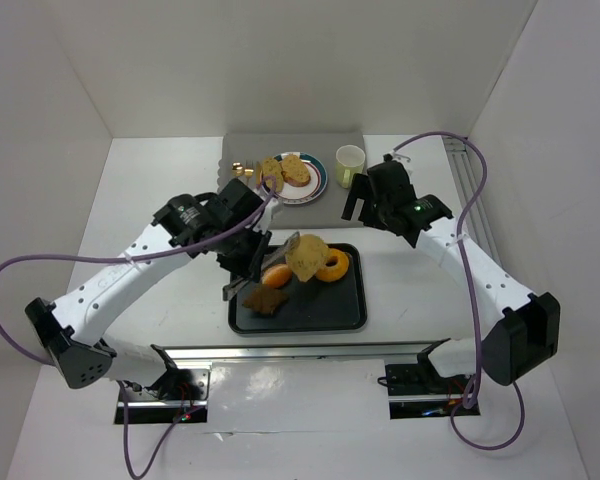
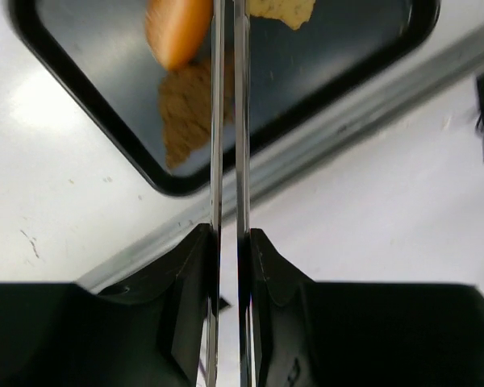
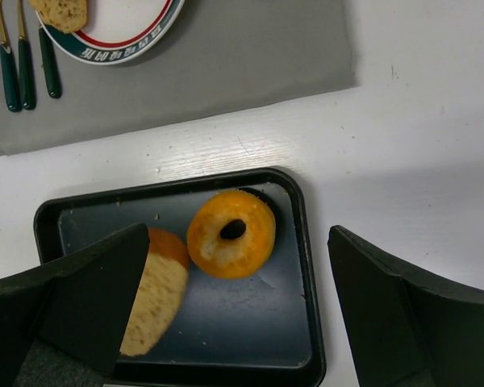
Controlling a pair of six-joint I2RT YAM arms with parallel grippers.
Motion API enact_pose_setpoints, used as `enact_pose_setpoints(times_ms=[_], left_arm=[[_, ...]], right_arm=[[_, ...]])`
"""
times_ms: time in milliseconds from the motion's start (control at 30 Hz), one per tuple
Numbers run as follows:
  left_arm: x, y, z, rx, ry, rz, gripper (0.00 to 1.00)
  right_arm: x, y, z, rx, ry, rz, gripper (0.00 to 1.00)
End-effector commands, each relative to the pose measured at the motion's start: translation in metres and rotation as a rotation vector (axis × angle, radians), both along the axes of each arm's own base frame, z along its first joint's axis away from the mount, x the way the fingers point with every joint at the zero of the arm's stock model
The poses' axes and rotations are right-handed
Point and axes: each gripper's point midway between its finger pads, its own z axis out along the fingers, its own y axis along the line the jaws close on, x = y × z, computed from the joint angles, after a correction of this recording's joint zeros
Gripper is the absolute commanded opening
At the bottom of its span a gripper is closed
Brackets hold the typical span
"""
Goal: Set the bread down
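Top external shows me three bread slices (image 1: pixel 296 170): two lie on the plate (image 1: pixel 317 186) on the grey mat (image 1: pixel 248 146), and the third slice (image 1: pixel 308 258) hangs tilted above the black tray (image 1: pixel 320 312), pinched in the metal tongs my left gripper (image 1: pixel 292 245) holds — their thin arms nearly together. On the tray I count one ring doughnut (image 3: pixel 212 242), one orange round piece (image 1: pixel 275 276) and one dark chunk (image 1: pixel 265 301). My right gripper (image 1: pixel 360 205) hovers beside the single cup (image 1: pixel 350 162), jaws wide, holding nothing.

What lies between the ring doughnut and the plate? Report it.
Right wrist view: beyond the doughnut, the black tray's rim, bare white table, then the grey mat under the plate.
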Motion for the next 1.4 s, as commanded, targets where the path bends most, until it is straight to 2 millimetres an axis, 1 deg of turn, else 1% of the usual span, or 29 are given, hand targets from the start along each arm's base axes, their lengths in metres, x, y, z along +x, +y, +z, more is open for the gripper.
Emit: enact_pose_setpoints(times_ms=[0,33,67,100,133,167,233,267,300,333,367,433,467,500,533,567,700,733,767,800,833,867,933,1000,1067,1100,1233,1333,1367], left_arm=[[0.045,0.001,0.046,-0.087,-0.205,0.142,0.00],[0.055,-0.002,0.050,-0.105,-0.219,0.166,0.00],[0.069,0.002,0.052,-0.118,-0.252,0.206,0.00],[0.088,-0.005,0.060,-0.174,-0.306,0.237,0.00],[0.097,-0.005,0.057,-0.191,-0.318,0.254,0.00],[0.114,-0.002,0.053,-0.207,-0.321,0.286,0.00],[0.142,-0.004,0.057,-0.251,-0.370,0.320,0.00],[0.158,0.005,0.059,-0.252,-0.385,0.361,0.00],[0.172,0.004,0.050,-0.252,-0.355,0.383,0.00],[0.187,0.002,0.058,-0.287,-0.381,0.400,0.00],[0.204,0.007,0.047,-0.277,-0.367,0.438,0.00],[0.222,0.006,0.039,-0.290,-0.363,0.449,0.00],[0.236,0.008,0.042,-0.315,-0.379,0.457,0.00],[0.241,0.003,0.035,-0.315,-0.358,0.449,0.00],[0.251,0.002,0.015,-0.302,-0.313,0.450,0.00],[0.256,-0.003,0.013,-0.310,-0.303,0.441,0.00],[0.264,-0.008,-0.019,-0.274,-0.246,0.433,0.00],[0.265,-0.008,-0.023,-0.269,-0.238,0.434,0.00],[0.265,-0.008,-0.023,-0.269,-0.238,0.434,0.03],[0.265,-0.008,-0.028,-0.263,-0.229,0.435,0.07],[0.265,-0.008,-0.028,-0.263,-0.229,0.435,0.18],[0.266,-0.007,-0.028,-0.256,-0.234,0.441,0.24],[0.264,-0.007,-0.030,-0.235,-0.239,0.432,0.46],[0.262,-0.004,-0.028,-0.220,-0.246,0.430,0.57],[0.260,-0.005,-0.030,-0.208,-0.243,0.429,0.59],[0.258,-0.003,-0.027,-0.204,-0.252,0.433,0.62],[0.252,-0.001,-0.014,-0.198,-0.281,0.428,0.62],[0.252,0.003,0.015,-0.221,-0.335,0.447,0.59],[0.247,0.007,0.034,-0.239,-0.375,0.452,0.57]], right_arm=[[0.016,0.012,0.023,0.034,-0.081,0.020,0.99],[0.016,0.012,0.023,0.034,-0.081,0.020,0.99],[0.017,0.012,0.027,0.038,-0.090,0.020,0.99],[0.017,0.012,0.026,0.031,-0.091,0.026,0.99],[0.017,0.012,0.026,0.031,-0.091,0.026,0.99],[0.017,0.012,0.026,0.031,-0.091,0.026,0.99],[0.018,0.010,0.027,0.026,-0.093,0.019,0.99],[0.017,0.008,0.025,0.009,-0.087,0.018,0.99],[0.016,0.008,0.025,0.008,-0.087,0.018,0.99],[0.015,0.004,0.023,-0.005,-0.079,0.009,0.99],[0.015,0.004,0.023,-0.005,-0.078,0.009,0.99],[0.014,0.002,0.021,-0.015,-0.072,0.003,0.99],[0.014,0.002,0.021,-0.015,-0.071,0.003,0.99],[0.014,0.002,0.021,-0.015,-0.071,0.003,0.99],[0.014,0.002,0.021,-0.015,-0.071,0.003,0.99],[0.015,0.003,0.025,-0.011,-0.080,0.002,0.99],[0.013,-0.004,0.021,-0.027,-0.063,-0.013,0.99],[0.014,-0.006,0.021,-0.033,-0.066,-0.021,0.99],[0.014,-0.005,0.022,-0.027,-0.065,-0.027,0.99],[0.014,-0.005,0.022,-0.026,-0.065,-0.027,0.99],[0.015,-0.009,0.022,-0.027,-0.065,-0.036,0.99],[0.015,-0.009,0.022,-0.027,-0.065,-0.036,0.99],[0.015,-0.009,0.022,-0.027,-0.065,-0.036,0.99],[0.014,-0.009,0.018,-0.031,-0.057,-0.036,0.99],[0.013,-0.007,0.018,-0.024,-0.054,-0.028,0.99],[0.013,-0.007,0.018,-0.024,-0.054,-0.028,0.99],[0.013,-0.005,0.017,-0.017,-0.050,-0.019,0.99],[0.013,-0.005,0.017,-0.017,-0.050,-0.019,0.99],[0.012,-0.006,0.021,-0.013,-0.059,-0.019,0.99]])
